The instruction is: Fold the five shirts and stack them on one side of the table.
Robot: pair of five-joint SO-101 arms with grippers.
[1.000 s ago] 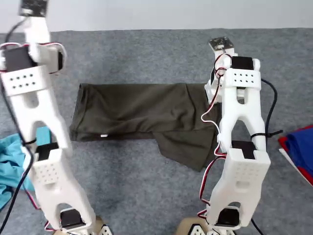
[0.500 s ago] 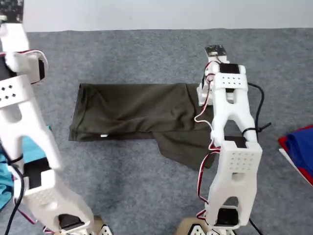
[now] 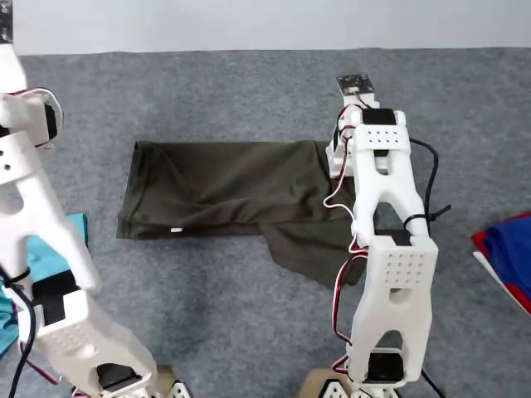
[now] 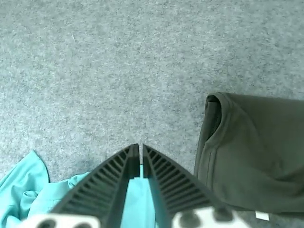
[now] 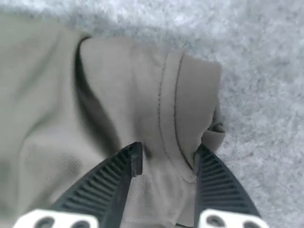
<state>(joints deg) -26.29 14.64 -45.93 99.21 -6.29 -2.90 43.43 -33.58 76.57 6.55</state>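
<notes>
teal shirt (image 3: 15, 259): crumpled at the table's left edge, near side. the left wrist view adds its rumpled border, teal shirt (image 4: 23, 199), lying just under the pincer.
left gripper (image 4: 140, 148): jaws drawn to a hairline slit, nothing gripped. it hangs over bare grey table (image 4: 95, 71), between the teal cloth and the olive cloth.
olive shirt (image 3: 216, 186): mid-table, folded to a long band lying left to right, one flap jutting near-right. the high view gives most of the outline. the left wrist view gives its left end, olive shirt (image 4: 251, 156), with a rimmed opening and a small white tag.
right gripper (image 5: 165, 159): moderately wide, jaws astride a stitched hem at the band's far-right corner. contact with the cloth: cannot tell.
blue and red shirt (image 3: 506, 249): right edge, well apart from the olive one.
</notes>
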